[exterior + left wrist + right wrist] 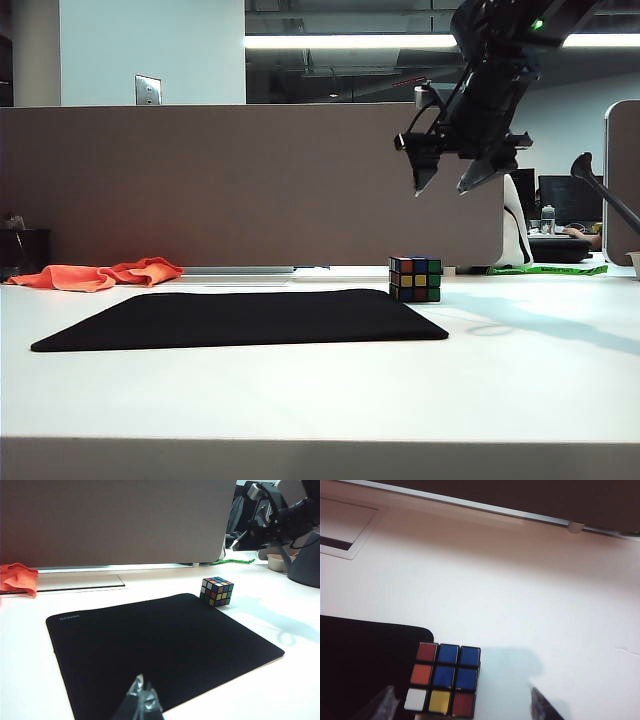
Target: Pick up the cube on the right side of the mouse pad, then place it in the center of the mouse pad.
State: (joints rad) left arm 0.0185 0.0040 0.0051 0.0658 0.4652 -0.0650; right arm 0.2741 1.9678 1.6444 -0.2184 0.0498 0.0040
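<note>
**Right claw lined up over the cube**

Exterior: right claw hangs spread above the cube, at the pad's right edge.
Left wrist: left claw pressed together, far off.
Right wrist: cube between the fingertips.

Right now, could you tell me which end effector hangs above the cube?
The right end effector, open, up above the cube; the left end effector is shut, away from the cube.

A grey-brown partition panel stands behind the white table. Fluorescent strip lights glow above. An orange cloth lies crumpled at the left.
</note>
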